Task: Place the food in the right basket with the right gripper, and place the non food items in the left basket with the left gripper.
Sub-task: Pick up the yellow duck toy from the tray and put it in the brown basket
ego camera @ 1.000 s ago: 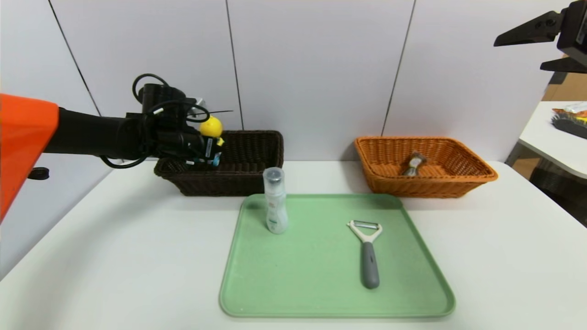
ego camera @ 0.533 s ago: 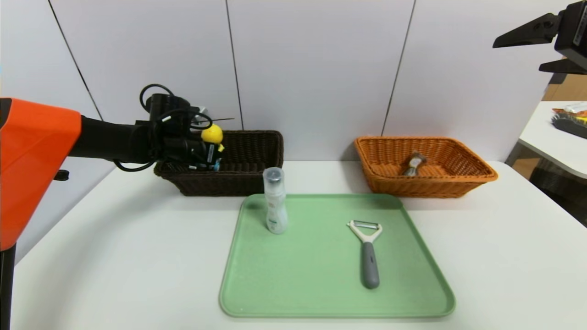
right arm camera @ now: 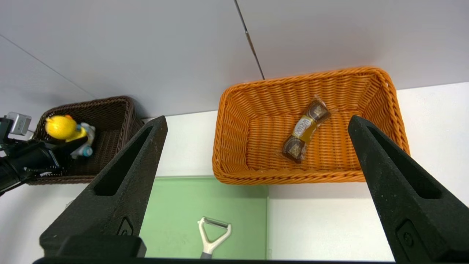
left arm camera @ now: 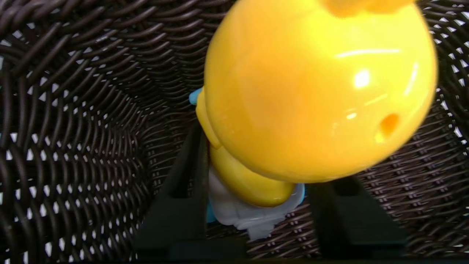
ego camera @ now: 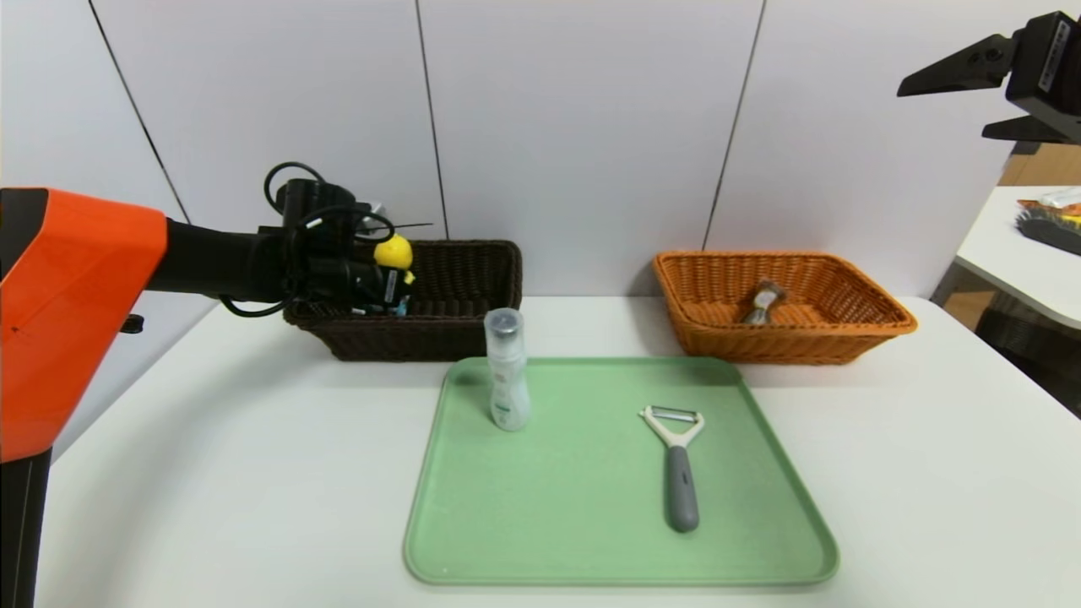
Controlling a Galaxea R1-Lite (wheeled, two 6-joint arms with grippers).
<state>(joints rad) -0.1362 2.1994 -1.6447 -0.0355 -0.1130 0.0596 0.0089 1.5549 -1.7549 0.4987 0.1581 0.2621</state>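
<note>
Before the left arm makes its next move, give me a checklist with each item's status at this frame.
1. Duck toy within the dark basket: ok, its car is down inside the walls.
2. Duck free of the left pincer: cannot tell; the pincer is right at the toy.
3. Bottle in the dark basket: not ok, it stands on the green tray.
4. Peeler in the dark basket: not ok, it lies on the tray.
5. Wrapped snack in the orange basket: ok.
6. Right pincer open, away from the tray: ok.
</note>
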